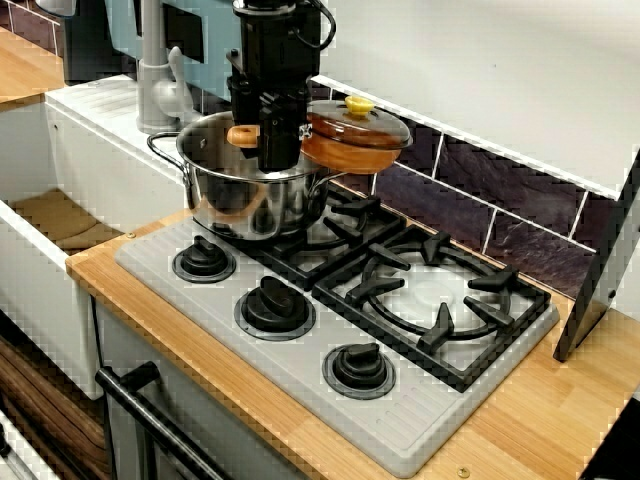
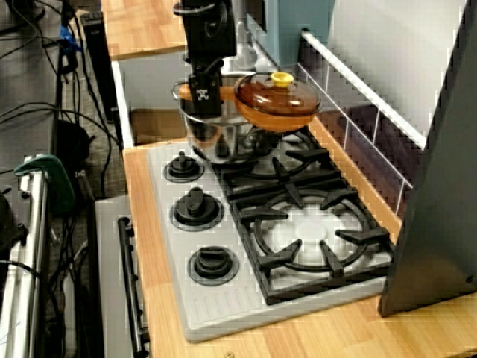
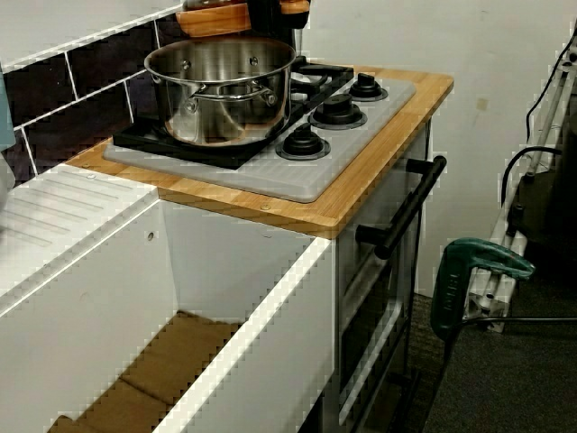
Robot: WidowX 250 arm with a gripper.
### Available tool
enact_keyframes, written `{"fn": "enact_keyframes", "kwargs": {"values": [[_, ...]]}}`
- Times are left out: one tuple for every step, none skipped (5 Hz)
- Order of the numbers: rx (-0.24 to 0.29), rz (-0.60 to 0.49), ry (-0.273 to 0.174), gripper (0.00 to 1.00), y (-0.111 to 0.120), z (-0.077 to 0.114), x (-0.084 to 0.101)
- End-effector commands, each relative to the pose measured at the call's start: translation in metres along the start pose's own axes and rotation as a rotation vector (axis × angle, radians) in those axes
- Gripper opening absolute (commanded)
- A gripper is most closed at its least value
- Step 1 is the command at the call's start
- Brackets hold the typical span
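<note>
My black gripper [image 1: 277, 158] hangs over the back-left burner, shut on the wooden handle [image 1: 243, 135] of an orange-brown pan [image 1: 352, 150]. The pan wears a glass lid with a yellow knob [image 1: 359, 104]. It is held up in the air, level, just right of a steel pot [image 1: 255, 195] and over that pot's far rim. The steel pot stands open on the back-left grate. In the view from above, the gripper [image 2: 203, 104] is over the steel pot [image 2: 220, 138] with the pan [image 2: 277, 103] to its right. The low view across the sink shows the steel pot [image 3: 225, 95] whole, with only the pan's bottom edge [image 3: 212, 18] in view.
Three black knobs [image 1: 274, 306] line the stove's front. A black grate [image 1: 435, 300] covers the front-right burner. A grey faucet [image 1: 155, 80] and a white sink [image 3: 225, 298] lie left of the stove. A dark upright panel [image 1: 605, 270] stands at the right. The oven handle [image 3: 410, 207] juts out in front.
</note>
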State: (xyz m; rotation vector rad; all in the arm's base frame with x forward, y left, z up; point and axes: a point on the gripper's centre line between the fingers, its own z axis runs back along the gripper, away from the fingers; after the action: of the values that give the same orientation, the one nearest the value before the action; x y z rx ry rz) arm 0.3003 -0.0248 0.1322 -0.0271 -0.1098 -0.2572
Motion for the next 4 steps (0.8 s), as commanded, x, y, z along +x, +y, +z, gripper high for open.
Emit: {"fn": "enact_keyframes", "kwargs": {"values": [[0.019, -0.018, -0.091, 0.0, -0.007, 0.023, 0.001], [0.022, -0.021, -0.101, 0.0, -0.012, 0.024, 0.001], [0.025, -0.026, -0.116, 0.0, -0.02, 0.029, 0.001], [0.024, -0.035, -0.131, 0.0, -0.031, 0.03, -0.001]]}}
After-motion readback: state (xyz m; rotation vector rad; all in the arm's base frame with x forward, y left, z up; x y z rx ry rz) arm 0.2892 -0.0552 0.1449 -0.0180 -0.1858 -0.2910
